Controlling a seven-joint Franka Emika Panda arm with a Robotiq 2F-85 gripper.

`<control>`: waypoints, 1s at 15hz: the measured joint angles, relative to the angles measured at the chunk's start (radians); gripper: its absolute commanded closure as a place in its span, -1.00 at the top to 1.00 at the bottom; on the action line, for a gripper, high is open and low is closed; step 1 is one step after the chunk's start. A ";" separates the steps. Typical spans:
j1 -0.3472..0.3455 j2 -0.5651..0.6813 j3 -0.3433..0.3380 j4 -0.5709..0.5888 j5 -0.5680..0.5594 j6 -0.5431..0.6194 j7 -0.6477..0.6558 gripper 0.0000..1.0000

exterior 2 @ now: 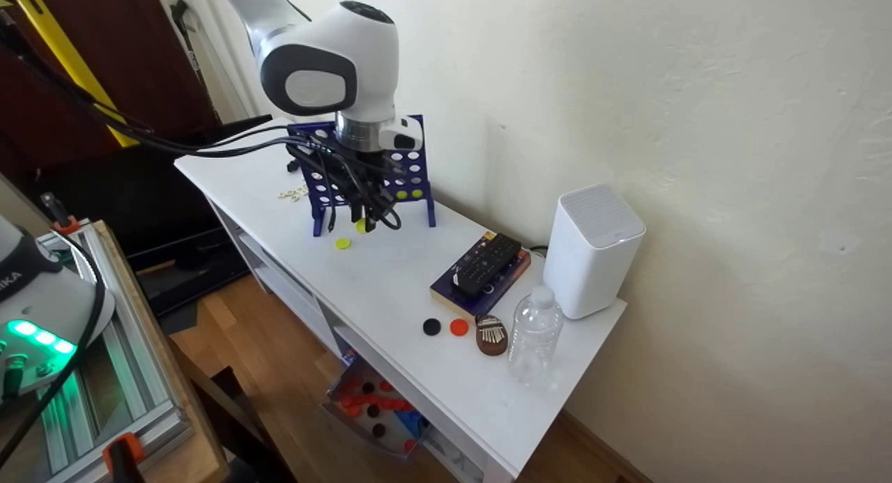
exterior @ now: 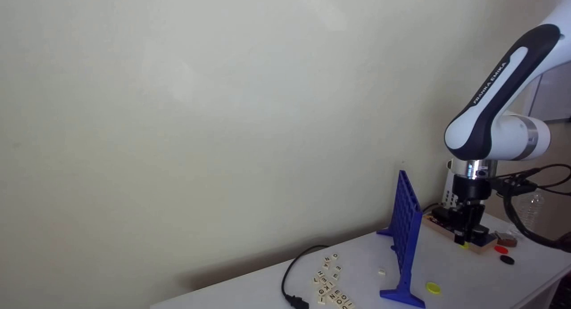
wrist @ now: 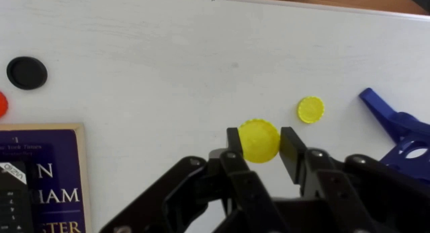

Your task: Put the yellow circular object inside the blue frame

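A yellow disc (wrist: 259,142) is pinched at its edges by my gripper (wrist: 260,139), its face turned toward the wrist camera. In both exterior views the gripper (exterior 2: 362,221) hangs over the white table, the held disc (exterior: 465,245) partly showing below the fingers. The blue frame (exterior: 407,228) stands upright on its feet, apart from the gripper; in an exterior view the arm hides part of the frame (exterior 2: 431,204). Two yellow spots (exterior 2: 417,194) show in its lower holes. Another yellow disc (wrist: 310,109) lies flat on the table between gripper and frame foot (wrist: 379,108).
A book (exterior 2: 446,284) with a black remote (exterior 2: 488,260) lies by the wall. Near it are a black disc (exterior 2: 432,327), a red disc (exterior 2: 459,327), a small thumb piano (exterior 2: 492,335), a bottle (exterior 2: 535,336) and a white box (exterior 2: 592,260). Letter tiles (exterior: 330,284) lie beyond the frame.
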 measured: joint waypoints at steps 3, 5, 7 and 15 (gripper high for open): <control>-0.024 -0.080 0.037 -0.070 0.012 0.028 -0.093 -0.81; -0.043 -0.134 0.053 -0.111 0.042 0.038 -0.168 -0.81; -0.055 -0.185 0.060 -0.141 0.087 0.038 -0.266 -0.81; -0.024 -0.323 0.048 -0.174 0.263 0.030 -0.594 -0.81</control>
